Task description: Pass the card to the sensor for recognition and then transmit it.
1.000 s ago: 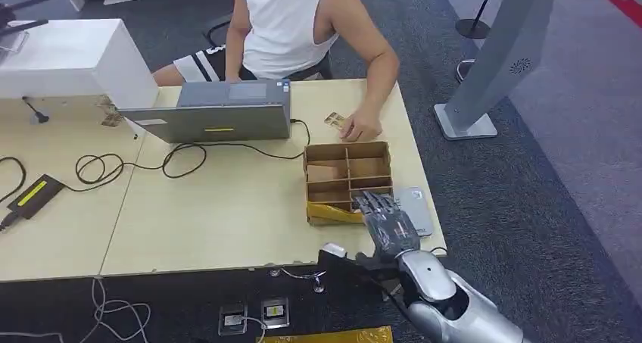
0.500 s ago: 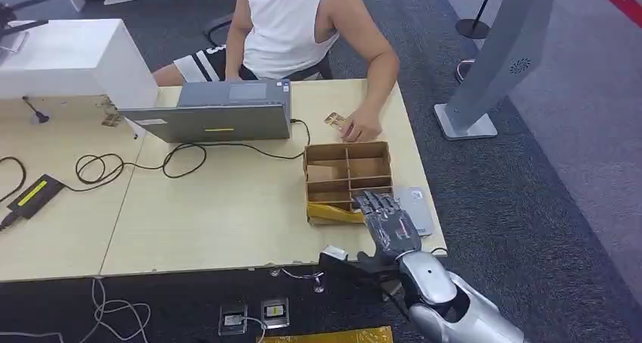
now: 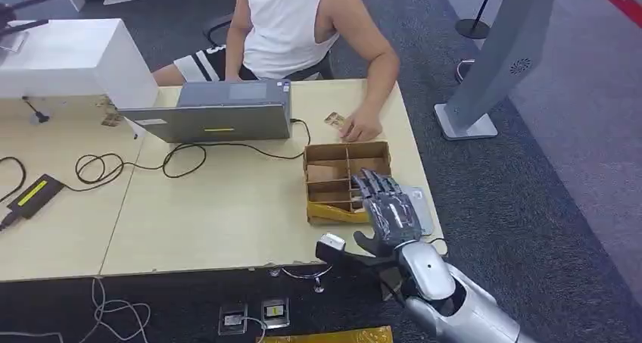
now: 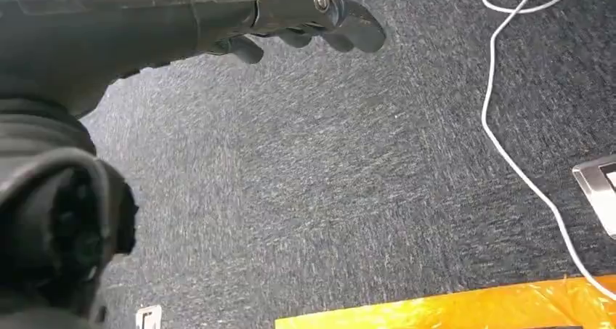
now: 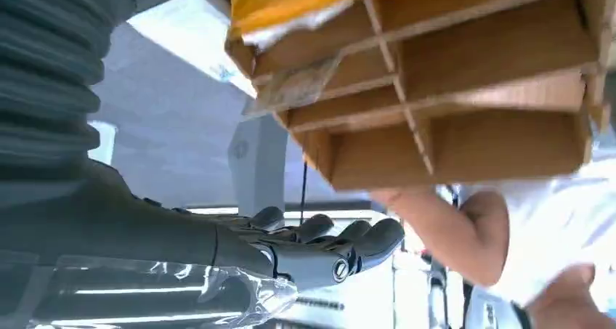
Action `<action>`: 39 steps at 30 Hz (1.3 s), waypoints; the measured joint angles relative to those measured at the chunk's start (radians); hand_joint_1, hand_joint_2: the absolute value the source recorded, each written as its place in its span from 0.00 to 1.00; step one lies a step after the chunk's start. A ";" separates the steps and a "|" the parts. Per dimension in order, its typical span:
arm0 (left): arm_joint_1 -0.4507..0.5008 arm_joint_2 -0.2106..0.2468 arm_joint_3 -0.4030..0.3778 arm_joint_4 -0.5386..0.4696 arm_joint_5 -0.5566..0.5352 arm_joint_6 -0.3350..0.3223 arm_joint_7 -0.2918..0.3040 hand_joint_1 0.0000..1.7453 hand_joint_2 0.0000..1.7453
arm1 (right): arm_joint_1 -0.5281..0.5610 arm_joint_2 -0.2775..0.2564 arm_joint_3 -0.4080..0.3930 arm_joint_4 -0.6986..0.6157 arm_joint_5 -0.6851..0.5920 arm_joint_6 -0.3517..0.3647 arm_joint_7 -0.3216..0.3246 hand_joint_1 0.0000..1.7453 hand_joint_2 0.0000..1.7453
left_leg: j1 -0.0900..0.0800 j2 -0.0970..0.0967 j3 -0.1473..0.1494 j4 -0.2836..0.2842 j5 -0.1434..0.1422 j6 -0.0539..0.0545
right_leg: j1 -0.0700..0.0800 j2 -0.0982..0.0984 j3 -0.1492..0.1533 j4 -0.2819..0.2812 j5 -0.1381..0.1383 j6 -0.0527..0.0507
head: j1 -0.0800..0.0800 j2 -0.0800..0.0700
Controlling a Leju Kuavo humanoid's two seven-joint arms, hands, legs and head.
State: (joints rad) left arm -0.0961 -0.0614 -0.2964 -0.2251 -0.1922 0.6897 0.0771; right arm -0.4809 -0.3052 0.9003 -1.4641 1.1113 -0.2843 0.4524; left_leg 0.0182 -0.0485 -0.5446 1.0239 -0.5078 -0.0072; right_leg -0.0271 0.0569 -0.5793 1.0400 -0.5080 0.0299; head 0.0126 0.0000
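Pale wooden tabletop point(image 3: 227, 207) carries all items. Person in white sleeveless top point(image 3: 288, 25) sits at the far edge, one hand point(image 3: 362, 127) resting on the tabletop near the far right corner, just beside a small patterned card point(image 3: 334, 120). Grey open laptop point(image 3: 216, 110) lies along the far edge at centre; a black cable point(image 3: 136, 163) loops from it toward the left. White box point(image 3: 72, 55) stands at the far left corner.

Brown cardboard divided tray point(image 3: 341, 173) sits near the right edge, towards the near side. A card point(image 5: 294, 88) lies tilted in one of its compartments, seen in the right wrist view; which compartment cannot be told. Yellow bag point(image 3: 333, 213) lies against the tray's near wall. Flat grey sensor pad point(image 3: 418, 207) lies at the right edge just beside the tray, partly covered by the right robot hand point(image 3: 390, 210).

Right robot hand hovers over the tray's near-right compartments, fingers point(image 5: 319, 231) extended and apart, holding nothing.

Left robot hand point(image 4: 290, 17) hangs over dark carpet floor point(image 4: 327, 184), fingers gently curved, nothing in it.
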 joint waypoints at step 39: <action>-0.003 -0.001 -0.057 -0.008 0.073 0.003 0.011 0.00 0.00 | -0.044 0.037 -0.023 0.116 -0.053 0.075 -0.025 0.00 1.00 | 0.000 0.000 0.000 0.000 0.000 0.000 | 0.000 0.000 0.000 0.000 0.000 0.000 | 0.000 0.000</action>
State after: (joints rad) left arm -0.0987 -0.0622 -0.3536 -0.2327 -0.1194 0.6928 0.0877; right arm -0.5254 -0.2682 0.8770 -1.3477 1.0578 -0.2094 0.4272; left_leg 0.0183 -0.0489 -0.5450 1.0239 -0.5079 -0.0072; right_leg -0.0271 0.0565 -0.5792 1.0401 -0.5080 0.0299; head 0.0130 0.0000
